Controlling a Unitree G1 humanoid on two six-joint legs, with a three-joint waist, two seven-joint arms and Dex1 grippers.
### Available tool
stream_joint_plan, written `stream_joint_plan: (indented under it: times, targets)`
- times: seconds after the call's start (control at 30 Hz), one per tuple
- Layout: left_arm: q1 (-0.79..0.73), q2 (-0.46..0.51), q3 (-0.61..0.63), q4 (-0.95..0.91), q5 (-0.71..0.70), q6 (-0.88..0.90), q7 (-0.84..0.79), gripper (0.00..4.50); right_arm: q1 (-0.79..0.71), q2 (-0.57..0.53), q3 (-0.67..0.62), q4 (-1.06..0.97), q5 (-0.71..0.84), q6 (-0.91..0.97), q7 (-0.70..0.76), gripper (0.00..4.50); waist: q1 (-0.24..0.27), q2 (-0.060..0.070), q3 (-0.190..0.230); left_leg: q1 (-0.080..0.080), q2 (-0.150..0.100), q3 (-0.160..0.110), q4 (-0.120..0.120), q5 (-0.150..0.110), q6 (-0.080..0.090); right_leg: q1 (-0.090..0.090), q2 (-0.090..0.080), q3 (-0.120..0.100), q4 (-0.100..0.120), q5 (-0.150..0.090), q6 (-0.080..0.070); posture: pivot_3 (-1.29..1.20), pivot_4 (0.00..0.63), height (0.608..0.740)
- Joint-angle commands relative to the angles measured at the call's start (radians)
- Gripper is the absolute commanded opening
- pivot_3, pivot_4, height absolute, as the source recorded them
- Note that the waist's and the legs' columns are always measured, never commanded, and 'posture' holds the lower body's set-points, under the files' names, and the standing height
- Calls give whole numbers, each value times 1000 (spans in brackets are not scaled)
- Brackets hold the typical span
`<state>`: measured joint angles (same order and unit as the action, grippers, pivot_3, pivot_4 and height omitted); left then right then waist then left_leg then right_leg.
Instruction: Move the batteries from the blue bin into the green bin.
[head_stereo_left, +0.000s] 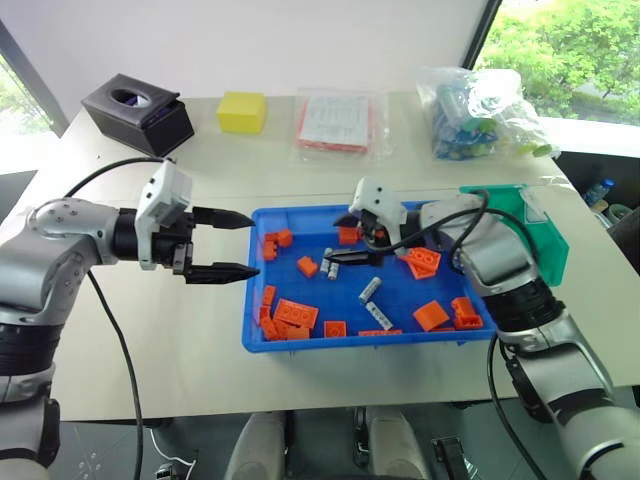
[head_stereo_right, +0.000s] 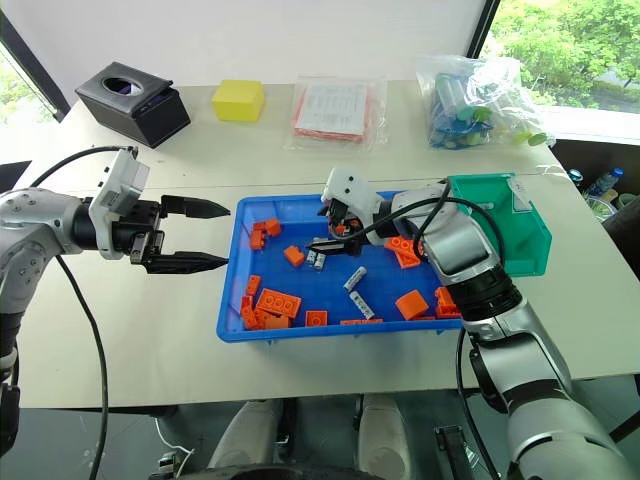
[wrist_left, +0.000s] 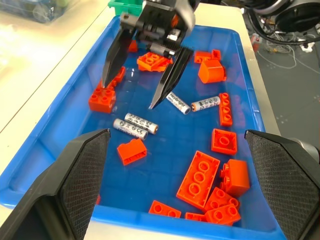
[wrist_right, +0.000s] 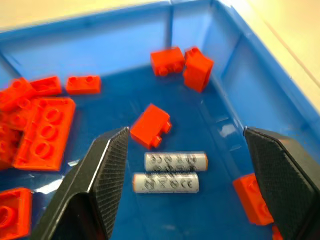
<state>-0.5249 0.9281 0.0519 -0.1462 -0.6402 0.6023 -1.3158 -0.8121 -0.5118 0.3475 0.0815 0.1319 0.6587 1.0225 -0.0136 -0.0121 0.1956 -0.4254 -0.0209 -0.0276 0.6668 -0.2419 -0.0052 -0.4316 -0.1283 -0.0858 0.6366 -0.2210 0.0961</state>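
Over the glossy blue bin, the right gripper spreads its tapered fingers, empty, above two cylindrical batteries; the left gripper gapes empty beside its rim.

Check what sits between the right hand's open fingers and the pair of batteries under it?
Nothing: in the right wrist view only bare blue bin floor separates the right hand from the two batteries; an orange brick lies just beyond.

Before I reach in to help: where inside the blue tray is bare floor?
Bare floor: blue bin middle, between the battery pair and two loose batteries. Crowded: orange bricks at its left and right ends; right gripper over the pair.
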Motion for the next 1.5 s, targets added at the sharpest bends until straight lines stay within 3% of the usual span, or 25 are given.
stream_joint_plan:
  times: [0.03, 0.07, 0.17, 0.77, 0.87, 0.97, 1.13, 1.33, 1.5]
  targets:
    - [-18, 5, 17, -15, -5, 0, 0, 4500, -14, 23, 15, -1, -20, -16, -16, 3705, 0, 0, 0, 0, 0, 0, 0, 0, 0, 0, 0, 0, 0, 0, 0, 0, 150, 692]
    - [-16, 5, 19, -17, -5, 1, 1, 4500, -10, 27, 17, -1, -19, -6, -18, 3705, -1, 0, 0, 0, 0, 0, 0, 0, 0, -1, 0, 0, 1, 0, 0, 0, 150, 692]
    - [-7, 7, 25, -23, -9, 4, 6, 4500, 3, 38, 43, 11, -44, 3, -44, 4482, -1, 0, 0, 0, 0, 0, 0, 0, 0, -1, 0, 0, 1, 0, 0, 0, 150, 692]
    - [-22, -8, 15, -4, 2, -14, 5, 4500, -2, 85, 87, 52, -108, 35, -89, 4482, -1, 0, 0, 0, 0, 0, 0, 0, 0, -1, 0, 0, 2, 0, 0, 0, 150, 692]
    - [-26, -11, 14, -1, 2, -16, 5, 4500, 3, 91, 86, 50, -112, 33, -92, 3632, -1, 0, 0, 0, 0, 0, 0, 0, 0, -1, 0, 0, 2, 0, 0, 0, 150, 692]
    - [-29, -12, 14, 6, 4, -20, 0, 4500, 2, 99, 77, 27, -105, 45, -97, 2307, -1, 0, 0, 0, 0, 0, 0, 0, 0, -1, 0, 0, 2, 0, 0, 0, 150, 692]
    - [-36, -14, 10, 21, 14, -28, -12, 4500, -24, 98, 38, -24, -75, 97, -90, 2324, 0, 0, 0, 0, 0, 0, 0, 0, 0, -1, 0, 0, 3, 0, 0, 0, 150, 692]
    - [-40, -23, 3, 26, 25, -34, -19, 4500, -113, 11, -137, -116, 7, 249, -104, 2324, 2, 0, 0, 0, 0, -1, 0, 0, 0, -2, 0, 1, 3, 0, 0, 0, 150, 692]
    - [-43, -29, -3, 29, 29, -39, -23, 4500, -94, -205, -291, -158, 40, 310, -96, 2324, 8, 0, 0, -1, 0, 0, 0, 0, 0, -2, 0, 0, 3, 0, 0, 0, 150, 692]
